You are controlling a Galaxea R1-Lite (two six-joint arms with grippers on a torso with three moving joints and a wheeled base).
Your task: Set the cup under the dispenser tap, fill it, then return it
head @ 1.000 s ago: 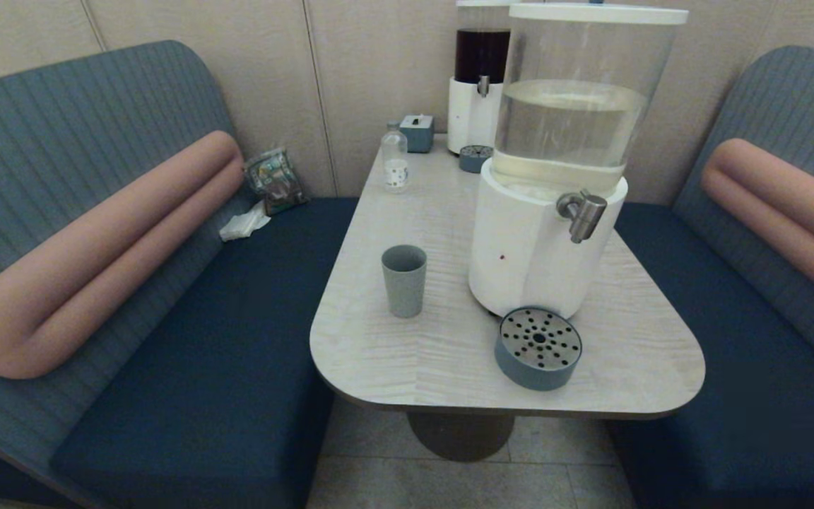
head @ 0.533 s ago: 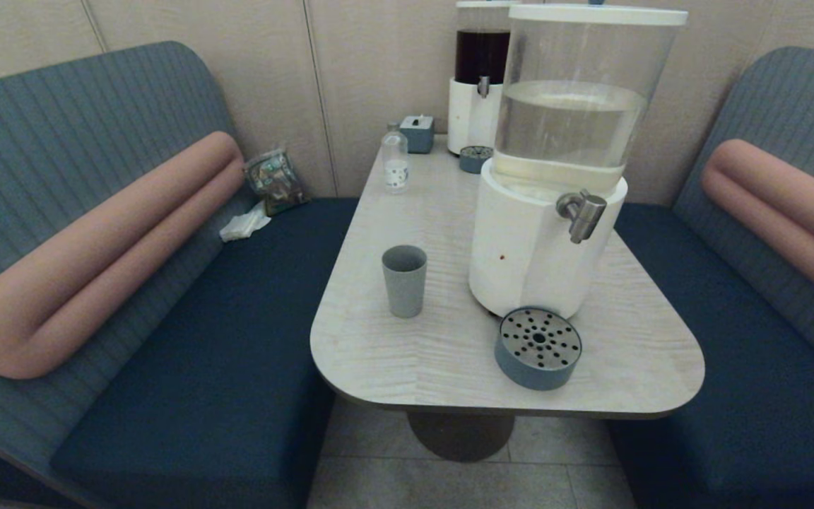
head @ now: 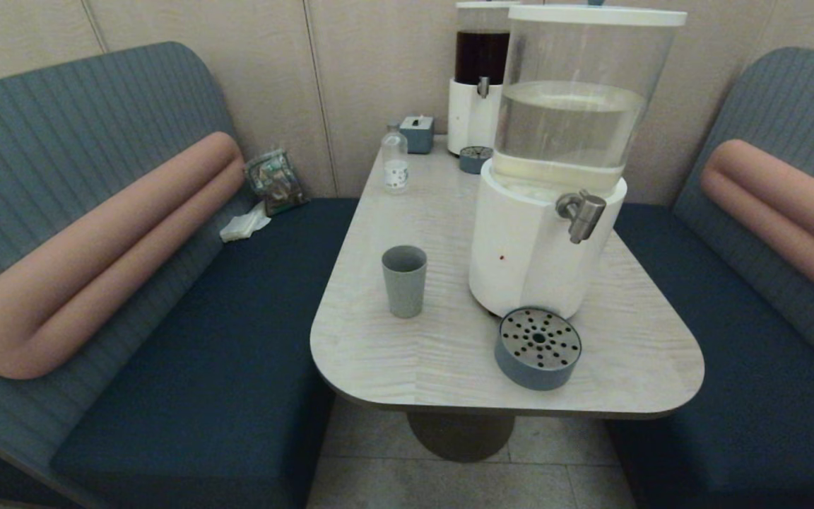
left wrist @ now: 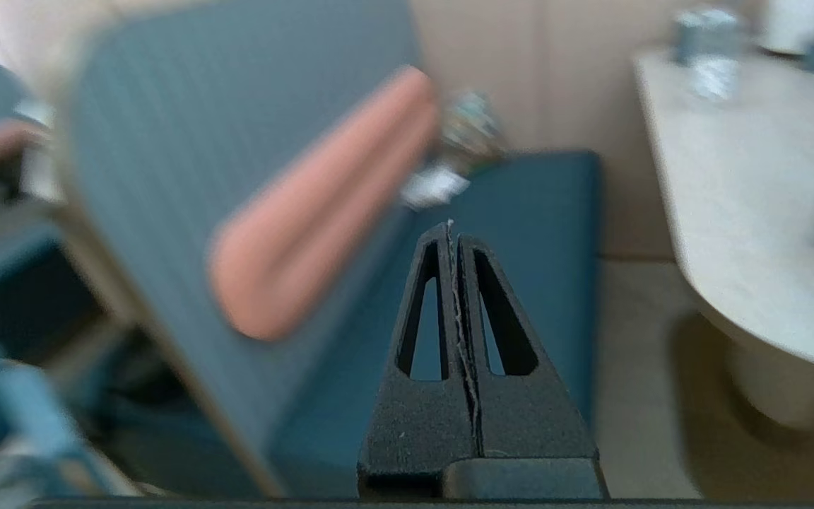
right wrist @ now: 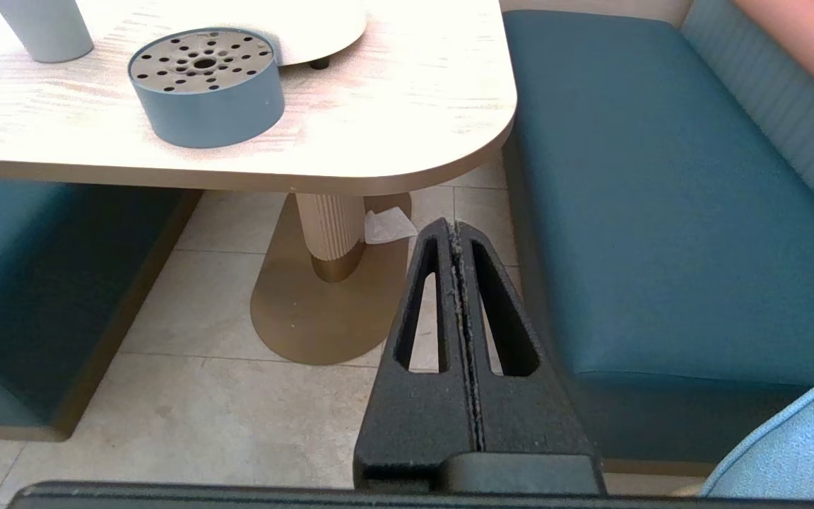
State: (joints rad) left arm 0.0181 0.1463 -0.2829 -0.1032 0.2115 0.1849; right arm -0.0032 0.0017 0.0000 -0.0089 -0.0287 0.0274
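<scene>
The grey-blue cup (head: pixel 404 279) stands upright on the pale table (head: pixel 619 353), left of the large white-based dispenser (head: pixel 534 247). Its base also shows in the right wrist view as the cup (right wrist: pixel 46 32). The brushed-steel dispenser tap (head: pixel 581 214) juts out above the round drip tray (head: pixel 538 346), seen too as the drip tray (right wrist: pixel 205 85). Neither arm shows in the head view. My left gripper (left wrist: pixel 452 227) is shut and empty, low beside the left bench. My right gripper (right wrist: pixel 455 226) is shut and empty, low over the floor near the table's front right corner.
At the table's far end stand a dark-liquid dispenser (head: pixel 481 78), a small clear bottle (head: pixel 394 165), a small grey box (head: pixel 417 132) and a second small tray (head: pixel 475 158). Blue benches (head: pixel 188 382) flank the table; its pedestal (right wrist: pixel 329 233) rises from the tiled floor.
</scene>
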